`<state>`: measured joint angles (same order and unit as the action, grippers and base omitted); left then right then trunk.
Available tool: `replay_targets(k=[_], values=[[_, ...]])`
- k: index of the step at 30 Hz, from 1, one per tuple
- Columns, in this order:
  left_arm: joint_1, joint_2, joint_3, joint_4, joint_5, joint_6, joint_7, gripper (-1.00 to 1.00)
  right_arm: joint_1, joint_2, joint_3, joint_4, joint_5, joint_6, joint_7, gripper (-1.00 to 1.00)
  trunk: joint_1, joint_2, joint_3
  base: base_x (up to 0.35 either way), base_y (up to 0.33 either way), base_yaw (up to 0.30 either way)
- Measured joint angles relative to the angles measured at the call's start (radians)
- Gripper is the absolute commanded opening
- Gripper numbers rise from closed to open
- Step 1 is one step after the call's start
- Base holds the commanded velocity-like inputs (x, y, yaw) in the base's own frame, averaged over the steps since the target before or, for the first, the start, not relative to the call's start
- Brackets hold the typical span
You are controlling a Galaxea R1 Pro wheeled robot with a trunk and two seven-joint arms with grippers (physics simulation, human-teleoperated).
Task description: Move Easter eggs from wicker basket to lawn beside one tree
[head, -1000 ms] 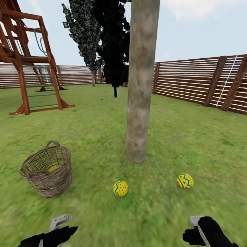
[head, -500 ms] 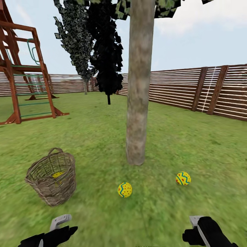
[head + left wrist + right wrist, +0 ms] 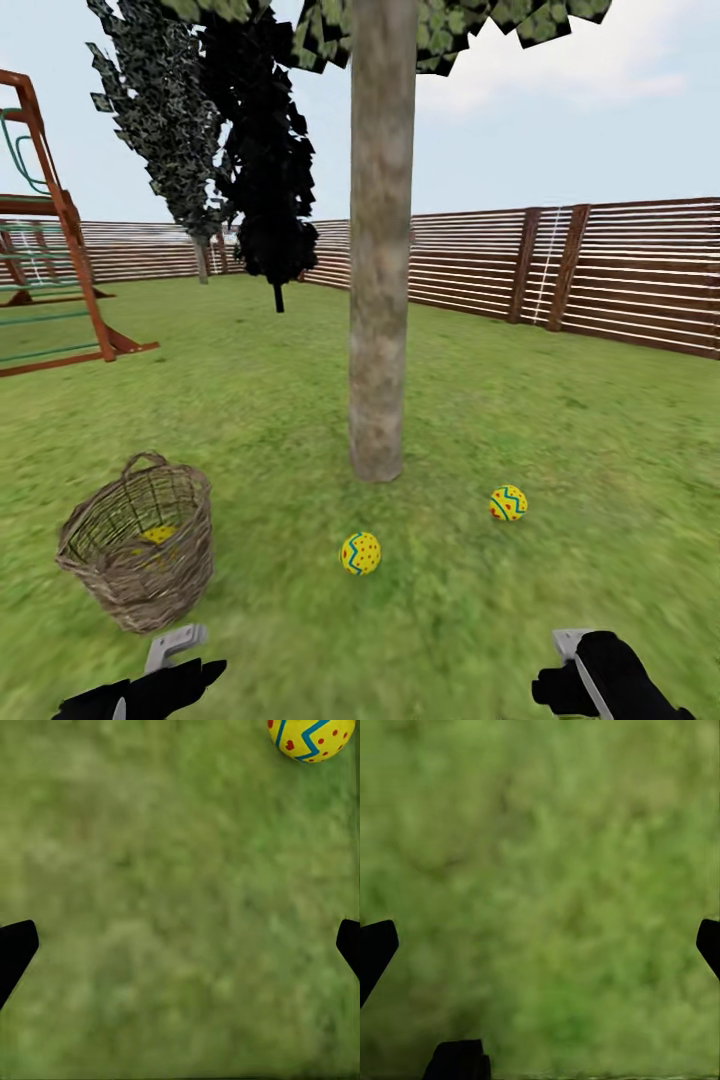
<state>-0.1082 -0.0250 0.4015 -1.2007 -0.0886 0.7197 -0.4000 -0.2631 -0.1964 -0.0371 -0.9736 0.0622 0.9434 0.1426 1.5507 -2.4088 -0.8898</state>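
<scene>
Two yellow Easter eggs lie on the lawn (image 3: 300, 420) near the foot of the tree (image 3: 378, 330): one (image 3: 360, 553) in front of the trunk, one (image 3: 508, 503) to its right. The wicker basket (image 3: 135, 560) stands tilted at the left, with a yellow egg (image 3: 157, 535) showing inside through the weave. My left gripper (image 3: 160, 668) and right gripper (image 3: 582, 662) hang low at the picture's bottom edge. In the left wrist view the left gripper (image 3: 180, 945) is open over grass with an egg (image 3: 311, 736) ahead. The right gripper (image 3: 540, 945) is open over bare grass.
A wooden play frame (image 3: 50, 290) stands at the far left. Dark cypresses (image 3: 260, 170) rise behind the tree. A brown slat fence (image 3: 600, 275) runs along the back and right. Open grass lies all around the trunk.
The whole picture has shifted, so the camera has moved; the play frame has slid toward the left edge. Both grippers hold the same place in view. Eggs and basket lie as before.
</scene>
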Motion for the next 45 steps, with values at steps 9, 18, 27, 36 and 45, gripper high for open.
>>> replay_targets(k=[9, 18, 27, 36, 45], values=[[0.0, 0.0, 0.002, -0.001, 0.0, 0.0, 0.0, 1.0, 0.0, 0.0, -0.001, -0.002, -0.001, 0.001, 0.0, 1.0, -0.035, 0.063, 0.029, -0.109, 0.324, -0.031], [0.0, 0.0, 0.002, -0.001, 0.0, 0.0, 0.0, 1.0, 0.0, 0.0, -0.001, -0.002, -0.001, 0.001, 0.0, 1.0, -0.069, 0.126, 0.057, -0.092, 0.329, 0.0], [0.0, 0.0, 0.002, -0.001, 0.0, 0.0, 0.0, 1.0, 0.0, 0.0, -0.001, -0.002, -0.001, 0.001, 0.0, 1.0, -0.104, 0.189, 0.085, -0.087, 0.331, 0.0], [0.0, 0.0, 0.001, -0.001, -0.001, 0.0, 0.0, 1.0, 0.0, 0.0, -0.001, -0.002, 0.0, 0.001, 0.0, 1.0, -0.115, 0.21, 0.094, -0.087, 0.331, 0.0], [0.0, 0.0, 0.0, 0.0, -0.002, 0.0, 0.0, 1.0, 0.0, 0.0, -0.001, -0.002, -0.005, 0.002, 0.001, 1.0, -0.115, 0.21, 0.098, -0.087, 0.331, -0.139]])
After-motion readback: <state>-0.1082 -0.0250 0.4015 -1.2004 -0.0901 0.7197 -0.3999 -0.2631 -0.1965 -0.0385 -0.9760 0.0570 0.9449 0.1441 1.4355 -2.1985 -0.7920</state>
